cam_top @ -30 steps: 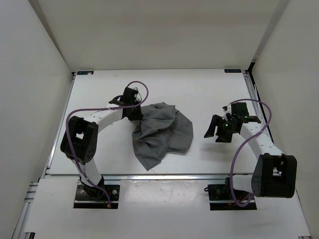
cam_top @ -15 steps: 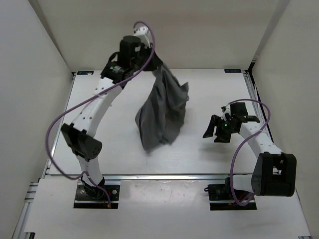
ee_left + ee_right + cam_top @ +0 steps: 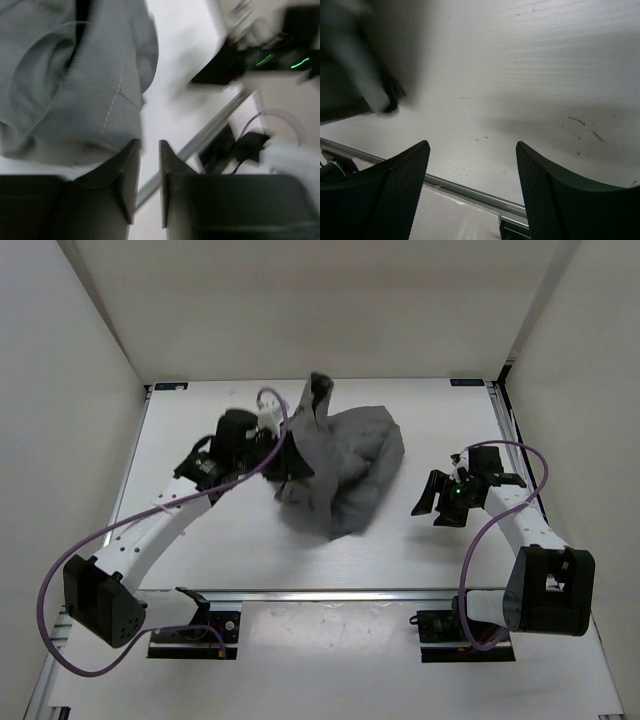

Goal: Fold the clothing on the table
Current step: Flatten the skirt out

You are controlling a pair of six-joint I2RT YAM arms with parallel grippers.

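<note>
The clothing (image 3: 350,465), crumpled and partly in the air, is falling over the tabletop's middle. It may settle bunched, leaving no clean edge to fold. The left claw (image 3: 149,150), narrowly parted and empty, moves fast above the table, having just let go of the cloth. The right claw (image 3: 471,150) gapes wide over bare surface. No writing is legible.

Soft, matt grey cloth with a fine ribbed weave makes up the clothing (image 3: 350,460). The table (image 3: 420,420) is white, matt, faintly grained and lightly scuffed, edged by a dull metal rail (image 3: 470,192). The right gripper's (image 3: 472,150) fingers (image 3: 395,195) are black, with mesh-textured faces.
</note>
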